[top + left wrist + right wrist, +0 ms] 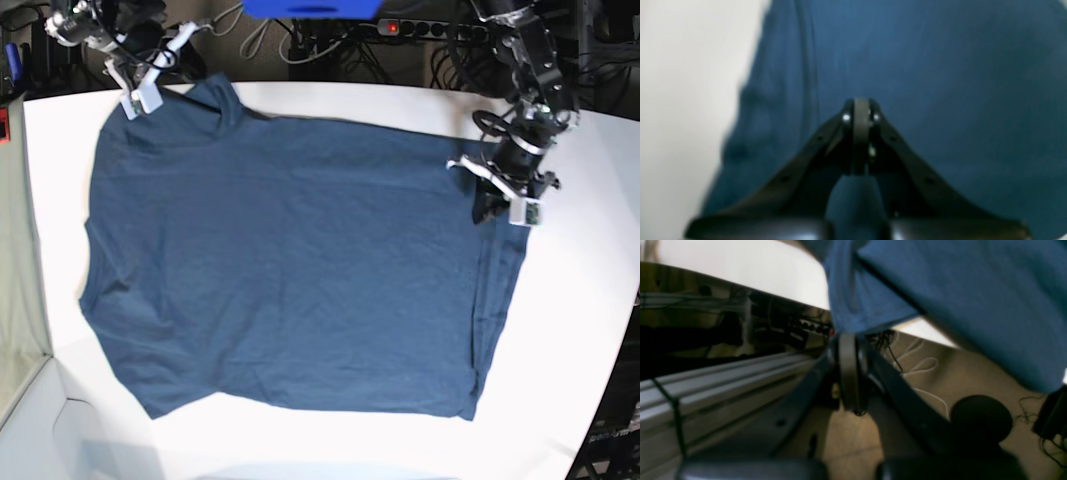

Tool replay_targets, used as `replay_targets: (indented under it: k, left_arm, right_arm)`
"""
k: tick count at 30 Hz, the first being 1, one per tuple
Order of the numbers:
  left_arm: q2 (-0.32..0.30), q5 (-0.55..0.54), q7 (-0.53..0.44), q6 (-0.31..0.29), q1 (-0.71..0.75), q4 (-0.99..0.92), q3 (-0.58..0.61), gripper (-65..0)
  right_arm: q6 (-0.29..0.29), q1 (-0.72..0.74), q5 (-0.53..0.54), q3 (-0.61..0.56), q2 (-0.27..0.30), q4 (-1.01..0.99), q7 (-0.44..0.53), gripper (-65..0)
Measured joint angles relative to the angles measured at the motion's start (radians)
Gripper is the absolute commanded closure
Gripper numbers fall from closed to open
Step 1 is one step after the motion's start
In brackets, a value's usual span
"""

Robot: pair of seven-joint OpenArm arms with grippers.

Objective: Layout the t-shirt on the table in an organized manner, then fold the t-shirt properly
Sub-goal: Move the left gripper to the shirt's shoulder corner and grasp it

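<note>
The t-shirt (290,270) lies spread on the counter (580,330), long axis left to right in the base view, between the left gripper (497,192) and the far-corner right gripper (140,88), each shut and empty above it.

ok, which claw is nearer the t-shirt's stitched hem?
Left. The left claw sits at the hem's far corner; the right claw is at the t-shirt's opposite end, by the table's far edge.

The left wrist view is blurred throughout, so the t-shirt (940,100) shows no weave there, while in the base view the table (590,330) runs off the frame's lower right.
</note>
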Motion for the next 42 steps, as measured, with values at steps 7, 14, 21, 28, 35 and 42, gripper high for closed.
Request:
replay_targets:
  k: [7, 14, 21, 28, 35, 42]
  left_arm:
    - [-0.04, 0.085, 0.0, -0.007, -0.005, -0.072, -0.069, -0.2]
    - [-0.113, 0.084, -0.001, -0.006, -0.007, -0.084, -0.157, -0.2]
    - [-0.185, 0.08, -0.005, -0.014, -0.009, -0.086, -0.251, -0.2]
    - [-0.196, -0.045, 0.023, -0.005, -0.002, -0.066, -0.387, -0.2]
    - [-0.084, -0.169, 0.01, -0.005, 0.068, 0.101, -0.116, -0.2]
    - [-0.042, -0.035, 0.004, 0.0, 0.016, -0.019, 0.023, -0.1]
  right_arm:
    - [0.0, 0.03, -0.001, 0.002, 0.002, -0.001, 0.002, 0.0]
    - [-0.001, 0.051, 0.005, 0.002, 0.0, -0.005, 0.012, 0.0]
    - [-0.003, 0.097, 0.001, 0.002, 0.001, -0.064, 0.014, 0.0]
    - [-0.003, 0.095, 0.001, 0.002, 0.0, -0.07, 0.012, 0.0]
    - [-0.003, 0.097, 0.001, 0.002, 0.002, -0.07, 0.012, 0.0]
    - [-0.003, 0.103, 0.0, 0.002, 0.006, -0.07, 0.012, 0.0]
